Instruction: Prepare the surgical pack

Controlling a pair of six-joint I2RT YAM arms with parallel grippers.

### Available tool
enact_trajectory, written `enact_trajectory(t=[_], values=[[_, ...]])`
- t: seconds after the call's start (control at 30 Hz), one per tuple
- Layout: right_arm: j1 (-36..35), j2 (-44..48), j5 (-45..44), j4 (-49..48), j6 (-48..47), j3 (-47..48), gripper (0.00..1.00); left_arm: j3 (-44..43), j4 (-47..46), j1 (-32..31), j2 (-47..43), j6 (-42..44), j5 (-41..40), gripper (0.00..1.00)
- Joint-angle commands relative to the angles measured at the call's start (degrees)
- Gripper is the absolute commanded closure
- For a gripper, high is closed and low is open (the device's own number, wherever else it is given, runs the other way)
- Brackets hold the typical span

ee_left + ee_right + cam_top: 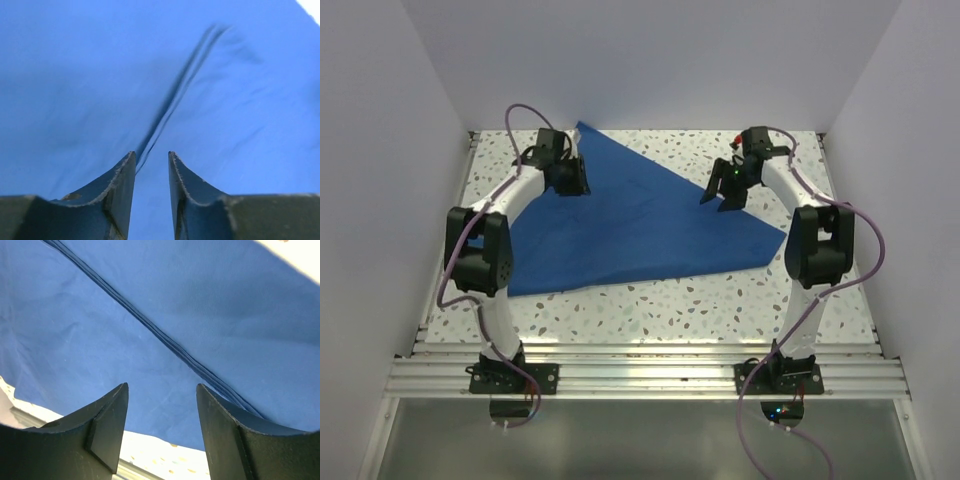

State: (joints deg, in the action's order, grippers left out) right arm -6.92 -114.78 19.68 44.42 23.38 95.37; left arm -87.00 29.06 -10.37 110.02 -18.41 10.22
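Item: my left pincer (152,156), narrow and empty, fold ridge (185,85) just ahead on the drape (75,75); risk: pinching one layer, skewing it.

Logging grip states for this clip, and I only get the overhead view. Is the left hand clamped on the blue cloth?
Observer: Not shut. Its wrist view shows the left hand with a narrow gap between its fingers, and the blue cloth visible through it.
Reviewer: And the right hand?
Observer: The right hand is wide open, empty, above the cloth.
Reviewer: Any fold there?
Observer: A layered edge of the cloth runs diagonally beneath it.
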Motion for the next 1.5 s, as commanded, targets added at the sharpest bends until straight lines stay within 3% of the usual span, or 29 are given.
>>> enact_trajectory(t=[0.0, 0.3, 0.47, 0.7, 0.9, 0.97, 1.47], values=[[-0.03, -0.79, 4.22, 1.19, -0.96, 1.13, 0.39, -4.14, -10.43, -3.33, 5.82, 3.3, 6.74, 0.63], [0.24, -1.32, 4.49, -0.92, -1.05, -2.47, 0.32, -15.91, -11.04, -4.48, 17.86, 9.71, 14.21, 0.62], [1.64, -1.85, 5.98, -3.11, -0.26, -5.54, 0.3, -12.58, -11.74, -4.48, 17.69, 12.26, 12.47, 0.59], [1.82, -2.82, 6.95, -4.61, 0.35, -7.04, 0.29, -2.3, -20.26, -4.39, 8.65, 12.44, 7.72, 0.5], [1.99, -3.25, 5.81, -4.08, -0.26, -6.95, 0.27, -4.93, -16.67, -3.96, 10.83, 12.88, 7.36, 0.48], [2.26, -3.34, 5.72, -3.91, -0.26, -7.13, 0.27, -6.24, -14.65, -3.78, 12.23, 12.96, 8.41, 0.4], [3.58, -5.98, 4.84, -3.64, -0.08, -6.87, 0.25, -2.39, -12.1, -3.69, 15.23, 12.97, 15.36, 0.43]])
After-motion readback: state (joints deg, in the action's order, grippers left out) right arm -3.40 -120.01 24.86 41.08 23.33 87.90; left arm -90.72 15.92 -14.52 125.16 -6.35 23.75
